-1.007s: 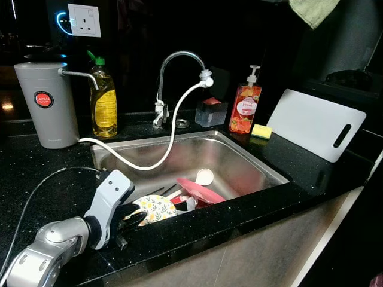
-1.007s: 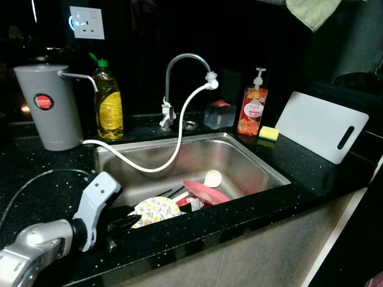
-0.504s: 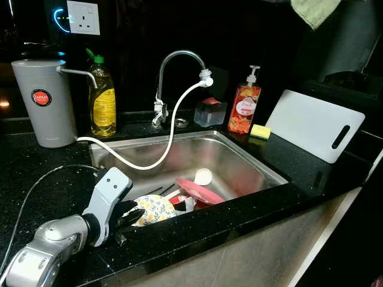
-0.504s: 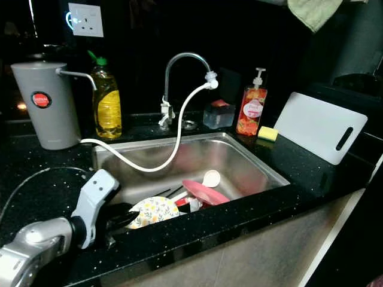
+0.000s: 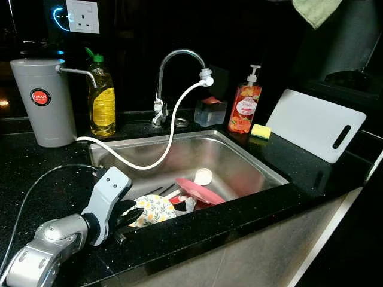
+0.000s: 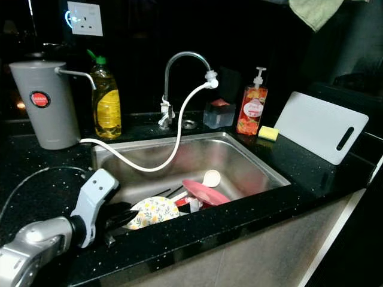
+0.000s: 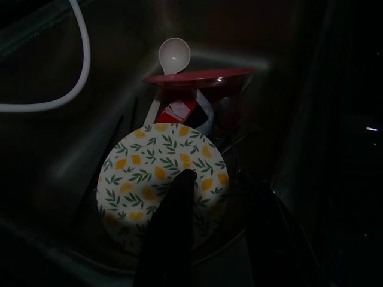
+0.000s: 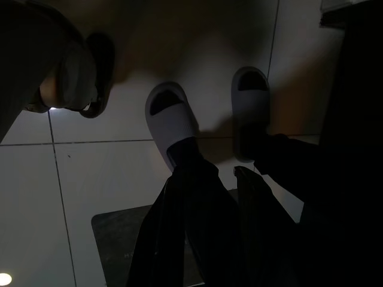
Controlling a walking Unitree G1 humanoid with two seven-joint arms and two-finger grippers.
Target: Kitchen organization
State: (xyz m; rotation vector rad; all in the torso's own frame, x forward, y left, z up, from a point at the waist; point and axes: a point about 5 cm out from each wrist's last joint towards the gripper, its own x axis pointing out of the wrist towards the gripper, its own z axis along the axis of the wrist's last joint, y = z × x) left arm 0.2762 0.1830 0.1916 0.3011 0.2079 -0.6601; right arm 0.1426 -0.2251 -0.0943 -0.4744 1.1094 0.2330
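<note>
Black speckled stone formed the bench (image 5: 36,179) around a steel sink (image 5: 239,164), with everything behind it in deep shadow. At the sink's near left corner the left pincer (image 7: 209,197) had its two black fingers spread on either side of the near rim of a lemon-patterned plate (image 7: 158,173), one finger lying over the plate's face, the other off to the side; nothing was pinched yet. The plate lay tilted in the basin against a red plate (image 5: 200,190) and a white spoon (image 5: 202,176), with dark chopstick-like sticks beside it. Farther out, a white hose (image 5: 161,152) looped from the tap (image 5: 179,60) across the basin; a yellow detergent bottle (image 5: 103,98) and a grey water dispenser (image 5: 42,101) stood at the back left, a soap pump (image 5: 244,107), a yellow sponge (image 5: 261,131) and a white cutting board (image 5: 314,122) at the right. The right pincer (image 8: 209,203) hung idle over tiled floor, fingers apart and holding nothing, near a person's slippers (image 8: 170,116). To do the grasp well, I judged the fingers should straddle the rim squarely, one above and one beneath, close firmly, then lift clear of the red plate and hose.
</note>
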